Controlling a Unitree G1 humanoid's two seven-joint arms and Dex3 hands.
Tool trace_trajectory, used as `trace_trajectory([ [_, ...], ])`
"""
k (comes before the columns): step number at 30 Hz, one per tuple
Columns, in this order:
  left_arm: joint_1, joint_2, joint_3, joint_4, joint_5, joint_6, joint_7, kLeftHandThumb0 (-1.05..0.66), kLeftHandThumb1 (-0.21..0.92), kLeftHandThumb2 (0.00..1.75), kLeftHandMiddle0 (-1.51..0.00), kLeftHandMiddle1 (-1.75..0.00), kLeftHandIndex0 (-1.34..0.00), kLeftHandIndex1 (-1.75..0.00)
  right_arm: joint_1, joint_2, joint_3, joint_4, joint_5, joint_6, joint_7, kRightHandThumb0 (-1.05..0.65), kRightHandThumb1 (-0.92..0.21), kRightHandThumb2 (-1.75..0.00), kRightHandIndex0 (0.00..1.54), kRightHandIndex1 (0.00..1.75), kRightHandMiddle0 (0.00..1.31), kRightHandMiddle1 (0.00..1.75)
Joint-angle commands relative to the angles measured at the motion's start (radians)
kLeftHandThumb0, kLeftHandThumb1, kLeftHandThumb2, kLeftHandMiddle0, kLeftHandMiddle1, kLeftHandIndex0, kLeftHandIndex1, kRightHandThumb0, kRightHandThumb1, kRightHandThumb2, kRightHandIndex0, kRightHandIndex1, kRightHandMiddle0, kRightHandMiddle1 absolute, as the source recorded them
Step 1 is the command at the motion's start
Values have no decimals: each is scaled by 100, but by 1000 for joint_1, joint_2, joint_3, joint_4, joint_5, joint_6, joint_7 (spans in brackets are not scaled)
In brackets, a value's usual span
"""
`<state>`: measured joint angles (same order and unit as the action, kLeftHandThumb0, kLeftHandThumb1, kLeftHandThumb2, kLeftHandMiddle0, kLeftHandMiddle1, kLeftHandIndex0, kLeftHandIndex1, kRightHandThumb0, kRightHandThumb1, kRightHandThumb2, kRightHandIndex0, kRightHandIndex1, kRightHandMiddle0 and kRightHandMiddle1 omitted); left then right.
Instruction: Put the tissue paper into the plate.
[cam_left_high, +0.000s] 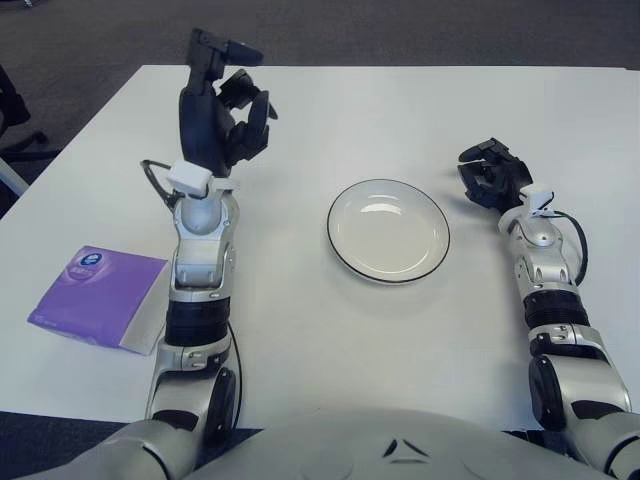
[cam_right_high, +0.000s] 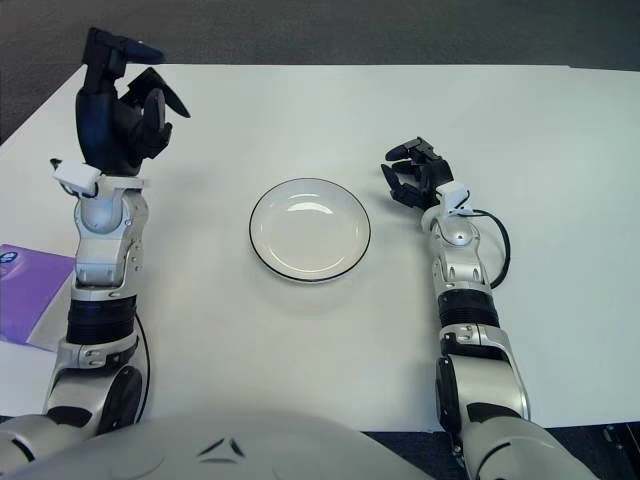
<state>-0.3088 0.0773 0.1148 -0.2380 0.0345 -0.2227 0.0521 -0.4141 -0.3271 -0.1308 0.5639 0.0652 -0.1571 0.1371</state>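
The tissue pack (cam_left_high: 95, 297) is lying untouched at lower left; the plate (cam_left_high: 388, 230) is sitting bare. The left robot hand (cam_left_high: 220, 115) is hovering, seemingly mostly curled, holding nothing.

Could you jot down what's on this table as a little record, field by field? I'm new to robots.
surface: white table
plate: white plate with dark rim, mid-table, nothing in it
tissue: purple tissue pack, flat near the table's left front edge, untouched
left hand: left hand raised above the table, fingers mostly curled, holding nothing
right hand: right hand right of the plate, fingers loosely curled, holding nothing
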Motion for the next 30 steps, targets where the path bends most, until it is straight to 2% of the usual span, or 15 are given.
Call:
trace_trajectory([
  [1,46,10,35,-37,-5,-32,13,-35,92,41,-82,-175,-32,-163,63,10,5,88,-10,60,9,-1,-69,-66,58,145,36,148],
  [9,94,9,78,-76,25,-48,48,-35,92,39,-80,-175,-34,-160,47,4,2,125,-10,41,12,-1,-69,-67,58,145,36,147],
  [14,100,7,98,-79,64,-24,87,-35,92,38,-78,-174,-35,-159,39,1,0,149,-10,27,15,-1,-69,-67,59,145,36,147],
  [16,99,11,108,-75,70,-17,95,-35,92,38,-76,-167,-35,-159,38,0,-1,155,-11,21,16,-1,-68,-67,59,145,36,147],
  [23,105,32,147,-72,81,1,108,-35,92,38,-76,-161,-35,-159,45,1,-4,162,-15,6,14,-1,-68,-67,59,145,36,146],
  [30,110,45,171,-96,198,39,174,-35,92,38,-80,-163,-35,-159,47,-5,-13,167,-11,-9,14,-1,-68,-67,59,145,37,146],
])
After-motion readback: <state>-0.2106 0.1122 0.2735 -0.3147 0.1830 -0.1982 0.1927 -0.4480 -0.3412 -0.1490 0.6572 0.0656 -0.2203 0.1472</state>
